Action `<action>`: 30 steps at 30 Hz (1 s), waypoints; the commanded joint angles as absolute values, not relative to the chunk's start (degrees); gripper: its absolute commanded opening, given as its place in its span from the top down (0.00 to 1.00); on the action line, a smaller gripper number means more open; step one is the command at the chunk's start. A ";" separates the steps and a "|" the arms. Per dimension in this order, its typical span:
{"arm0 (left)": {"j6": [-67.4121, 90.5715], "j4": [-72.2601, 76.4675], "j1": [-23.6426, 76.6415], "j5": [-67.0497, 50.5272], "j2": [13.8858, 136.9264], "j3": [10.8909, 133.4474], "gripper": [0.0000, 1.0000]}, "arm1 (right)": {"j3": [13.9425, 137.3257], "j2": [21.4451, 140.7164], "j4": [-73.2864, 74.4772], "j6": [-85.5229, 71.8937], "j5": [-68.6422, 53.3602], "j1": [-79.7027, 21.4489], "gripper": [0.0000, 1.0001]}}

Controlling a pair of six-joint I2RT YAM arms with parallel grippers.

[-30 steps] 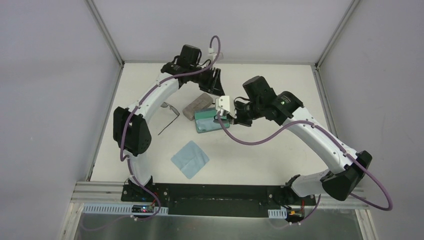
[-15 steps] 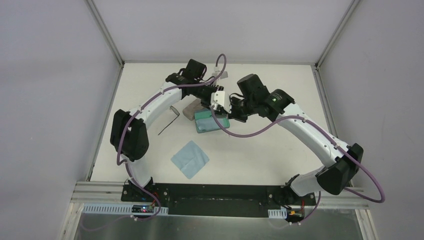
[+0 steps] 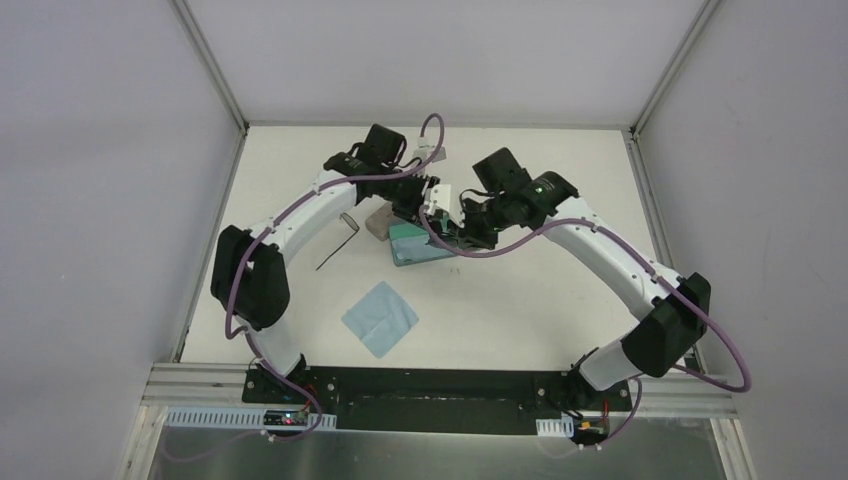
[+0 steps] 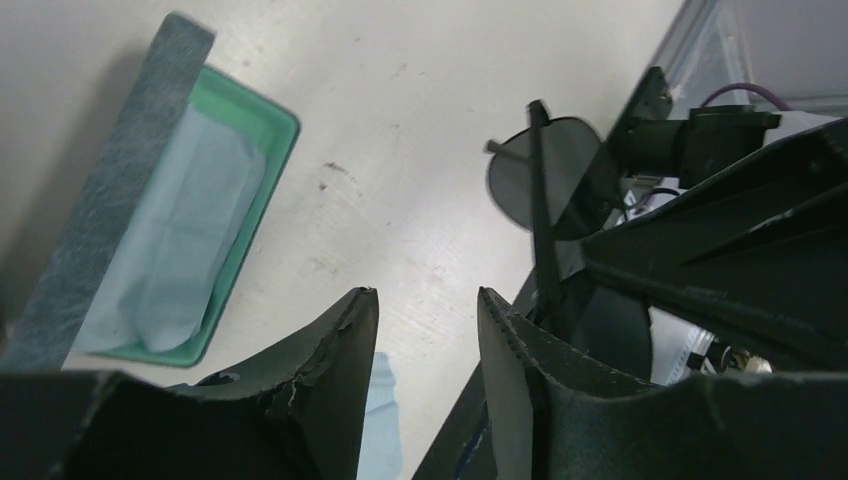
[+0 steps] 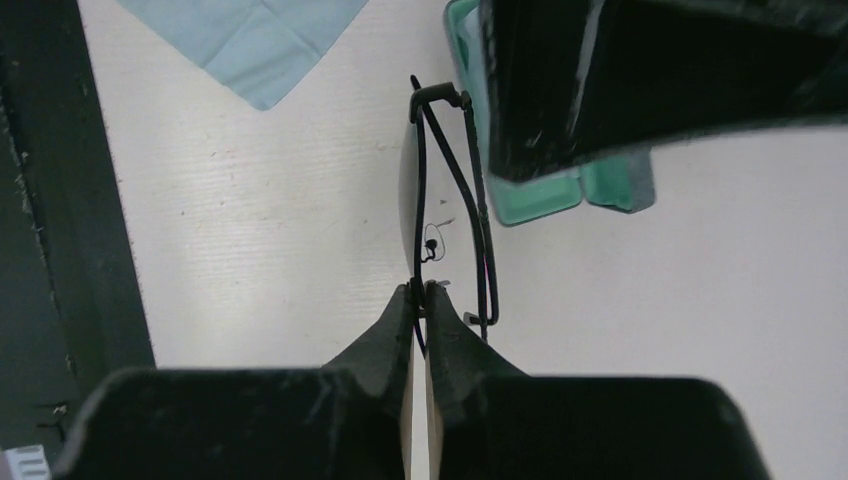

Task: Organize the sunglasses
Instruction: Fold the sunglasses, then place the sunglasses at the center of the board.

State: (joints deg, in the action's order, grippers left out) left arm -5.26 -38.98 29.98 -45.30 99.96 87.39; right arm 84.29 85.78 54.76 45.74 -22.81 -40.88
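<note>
Right end effector (image 5: 420,292): fingers pressed together, pinching the held sunglasses (image 4: 575,180) on the thin wire at what looks like the bridge. The wrist view is foreshortened, so the exact grip point is uncertain. The pair hangs above the tabletop (image 3: 520,300) near its middle, just beside the open case (image 4: 268,160).

Left end effector (image 4: 425,300): fingers spread, nothing between them, bare tabletop showing through the gap. It sits close to the right one, over the case.

Second sunglasses (image 3: 348,222): lying flat toward the left edge, one arm trailing toward the near edge, untouched.

Risks, as judged:
- The pinch is on a single slender wire, so the pair may swivel or slip if it is moved quickly.
- The two end effectors are crowded over one small case. The left fingers overhang the case mouth in the right wrist view, so a contact or a blocked descent is likely unless the left one makes room.
- A dangling arm may catch the case rim and lever the frame out of the grip.

Containers:
- Open case: green lining, with a folded cloth (image 4: 170,250) lying inside. No glasses in it.
- Beige case (image 3: 378,222): touching or just beside the open case on its left-edge side, partly hidden by the left arm. It appears closed, contents unknown.
- Loose cloth (image 3: 380,318): flat on the tabletop toward the near edge, in nothing.
</note>
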 commanded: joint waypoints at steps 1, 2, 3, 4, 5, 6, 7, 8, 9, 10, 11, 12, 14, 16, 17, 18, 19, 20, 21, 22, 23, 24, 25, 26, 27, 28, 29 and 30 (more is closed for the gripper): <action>-4.98 -38.15 25.04 -35.89 95.66 84.09 0.56 | 84.99 88.03 64.80 52.05 -31.16 -39.43 1.00; -4.23 -37.57 23.20 -35.78 95.20 83.43 0.56 | 84.46 89.12 67.75 53.68 -32.23 -39.38 1.00; -3.52 -37.01 21.05 -35.87 94.74 82.95 0.55 | 84.02 90.23 69.47 54.97 -33.28 -39.38 1.00; -2.77 -36.52 19.04 -35.94 94.24 82.55 0.55 | 83.64 91.50 71.02 56.07 -33.82 -39.40 1.00; -2.18 -36.05 17.27 -35.95 93.65 82.31 0.54 | 83.40 92.84 72.28 57.05 -34.07 -39.38 1.00; -1.87 -35.58 15.53 -35.76 92.90 82.13 0.52 | 83.42 94.52 73.49 57.89 -34.10 -39.40 1.00; -1.77 -35.37 13.93 -35.46 92.19 82.05 0.51 | 83.64 96.33 74.90 59.05 -34.13 -39.39 1.00; -1.80 -35.28 12.55 -34.72 91.45 81.94 0.50 | 84.14 98.53 76.38 59.92 -34.05 -39.39 1.00; -1.57 -35.17 11.04 -34.19 90.65 81.73 0.49 | 84.82 100.70 77.76 60.73 -34.10 -39.40 1.00; -1.25 -35.07 9.73 -33.71 89.67 81.43 0.48 | 85.65 103.37 79.51 61.96 -34.10 -39.40 1.00; -1.04 -34.96 8.13 -33.59 88.97 81.06 0.48 | 86.63 106.02 80.94 62.34 -34.06 -39.46 1.00; -0.85 -34.92 6.73 -33.60 88.29 80.76 0.48 | 87.51 108.40 82.03 62.66 -33.77 -39.46 1.00; -0.71 -34.92 3.99 -33.27 86.88 79.77 0.47 | 89.17 112.80 83.28 63.08 -32.92 -39.45 1.00; -0.69 -35.00 2.79 -33.16 85.45 78.67 0.47 | 90.47 116.24 83.11 62.77 -32.11 -39.31 1.00; -0.66 -35.01 2.39 -33.37 84.80 78.23 0.47 | 91.16 117.52 82.91 62.60 -31.61 -39.33 1.00; -0.70 -34.99 2.13 -33.59 84.19 77.78 0.47 | 91.81 119.09 82.29 62.03 -31.16 -39.30 1.00; -0.70 -34.98 1.99 -33.84 83.67 77.40 0.47 | 92.60 120.01 81.61 61.41 -30.79 -39.27 0.99; -0.70 -34.98 1.83 -34.01 83.17 77.03 0.47 | 93.23 120.78 80.85 60.69 -30.24 -39.28 0.97; -0.70 -34.97 1.58 -34.15 82.82 76.79 0.47 | 93.74 121.55 79.90 59.80 -29.48 -39.29 0.94; -0.70 -34.99 1.33 -34.19 82.59 76.55 0.47 | 94.18 122.15 78.95 58.98 -28.88 -39.29 0.92; -0.62 -34.98 1.06 -34.32 82.39 76.41 0.47 | 94.55 122.70 78.17 58.23 -28.24 -39.28 0.88; -0.55 -35.02 0.79 -34.36 82.22 76.32 0.47 | 95.01 123.15 77.55 57.46 -27.62 -39.22 0.83; -0.55 -35.03 0.53 -34.36 82.05 76.30 0.47 | 95.46 123.29 76.93 56.34 -27.03 -39.20 0.79; -0.53 -35.12 0.37 -34.49 81.99 76.42 0.47 | 96.02 123.22 76.63 55.88 -26.58 -39.03 0.75; -0.53 -35.21 0.35 -34.64 81.93 76.58 0.47 | 96.51 122.77 76.29 54.84 -26.28 -38.90 0.72; -0.46 -35.24 0.35 -34.85 81.99 76.59 0.47 | 96.85 121.90 75.77 53.90 -25.95 -38.66 0.67; -0.44 -35.23 0.35 -35.09 82.00 76.63 0.47 | 96.96 120.72 75.22 53.01 -25.74 -38.31 0.63; -0.44 -35.20 0.35 -35.33 82.14 76.58 0.47 | 96.72 119.28 74.56 52.25 -25.55 -38.06 0.60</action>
State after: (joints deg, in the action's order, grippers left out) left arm -0.80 -36.45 0.99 -34.57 84.51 76.62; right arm 94.37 122.87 77.73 55.57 -27.29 -39.07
